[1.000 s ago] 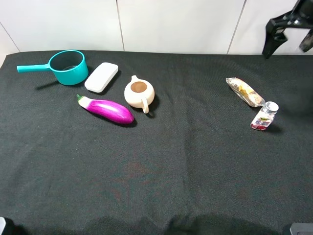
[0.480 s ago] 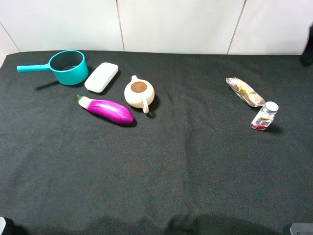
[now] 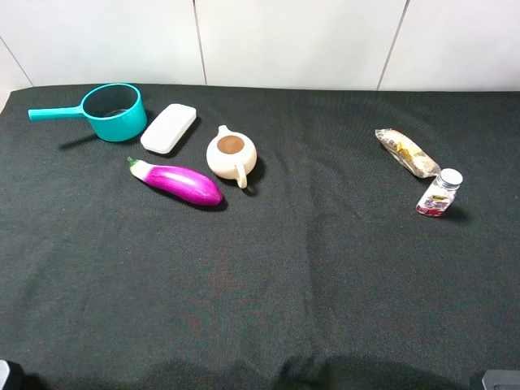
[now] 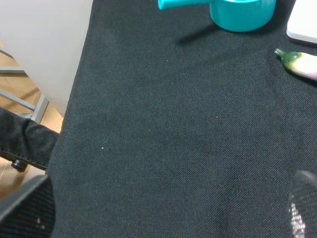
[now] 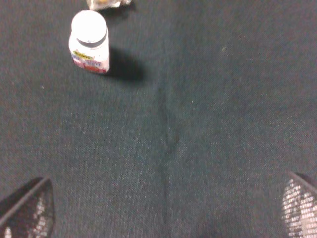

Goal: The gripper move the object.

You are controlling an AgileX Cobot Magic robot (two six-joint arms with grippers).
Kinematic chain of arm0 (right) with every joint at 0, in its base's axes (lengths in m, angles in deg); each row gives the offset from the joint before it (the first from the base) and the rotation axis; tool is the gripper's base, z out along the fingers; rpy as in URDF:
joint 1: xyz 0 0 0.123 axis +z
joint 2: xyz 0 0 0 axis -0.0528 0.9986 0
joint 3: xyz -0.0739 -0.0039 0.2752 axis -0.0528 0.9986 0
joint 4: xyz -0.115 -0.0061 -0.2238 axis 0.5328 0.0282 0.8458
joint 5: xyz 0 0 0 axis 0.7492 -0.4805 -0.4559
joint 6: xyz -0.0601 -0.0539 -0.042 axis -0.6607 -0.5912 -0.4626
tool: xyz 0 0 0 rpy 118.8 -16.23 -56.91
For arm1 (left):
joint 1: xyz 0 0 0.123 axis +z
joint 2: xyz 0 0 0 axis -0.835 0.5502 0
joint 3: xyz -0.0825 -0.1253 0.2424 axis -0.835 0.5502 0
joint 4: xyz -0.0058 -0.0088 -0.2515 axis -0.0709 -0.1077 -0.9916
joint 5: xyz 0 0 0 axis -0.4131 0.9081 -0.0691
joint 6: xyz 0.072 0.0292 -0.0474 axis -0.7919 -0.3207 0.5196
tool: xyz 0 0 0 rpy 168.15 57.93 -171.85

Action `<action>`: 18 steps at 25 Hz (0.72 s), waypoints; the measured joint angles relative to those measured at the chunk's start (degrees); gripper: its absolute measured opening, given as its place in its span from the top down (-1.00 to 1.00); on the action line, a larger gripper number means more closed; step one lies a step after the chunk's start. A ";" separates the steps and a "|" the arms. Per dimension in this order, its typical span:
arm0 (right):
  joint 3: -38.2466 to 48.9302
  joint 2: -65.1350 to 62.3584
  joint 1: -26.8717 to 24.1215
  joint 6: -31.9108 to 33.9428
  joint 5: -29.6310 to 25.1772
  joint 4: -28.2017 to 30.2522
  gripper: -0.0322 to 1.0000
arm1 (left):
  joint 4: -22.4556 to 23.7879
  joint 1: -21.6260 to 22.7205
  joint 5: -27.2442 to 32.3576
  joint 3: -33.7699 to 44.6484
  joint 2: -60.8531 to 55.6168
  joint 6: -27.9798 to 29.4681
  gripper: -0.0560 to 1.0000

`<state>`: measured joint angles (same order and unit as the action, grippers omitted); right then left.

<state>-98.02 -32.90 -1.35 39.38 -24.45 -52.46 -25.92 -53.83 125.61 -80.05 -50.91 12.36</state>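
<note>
The object, a clear-wrapped pack of tan and yellow snacks [image 3: 406, 152], lies on the black cloth at the right, slanting toward a small silver-capped bottle [image 3: 439, 192]. Only its end shows at the edge of the right wrist view [image 5: 106, 4], just beyond the bottle [image 5: 90, 42]. My right gripper [image 5: 163, 210] is open and empty, with its fingertips [image 5: 297, 206] wide apart over bare cloth, short of the bottle. My left gripper [image 4: 166, 213] is open and empty over the cloth's left side. Neither gripper shows in the exterior view.
A teal saucepan [image 3: 114, 110], a white case [image 3: 169, 127], a cream teapot [image 3: 231, 154] and a purple eggplant [image 3: 175, 181] sit at the back left. The left wrist view shows the cloth's left edge [image 4: 79, 64], with floor beyond it.
The right arm, seen at the exterior view's upper right one second ago, has moved out of that view past the right edge. The objects have not moved.
</note>
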 joint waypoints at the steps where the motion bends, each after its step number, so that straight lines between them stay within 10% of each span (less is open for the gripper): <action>1: 1.46 -3.86 0.00 0.00 0.00 0.00 -0.41 | 0.00 0.00 0.00 0.00 0.00 0.00 -0.98; 18: 8.24 -32.53 0.00 -3.88 4.08 -4.82 -0.41 | 0.00 0.00 0.00 0.00 0.00 0.00 -0.98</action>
<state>-89.77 -65.43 -1.35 35.49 -20.36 -57.29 -25.92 -53.83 125.61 -80.05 -50.91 12.36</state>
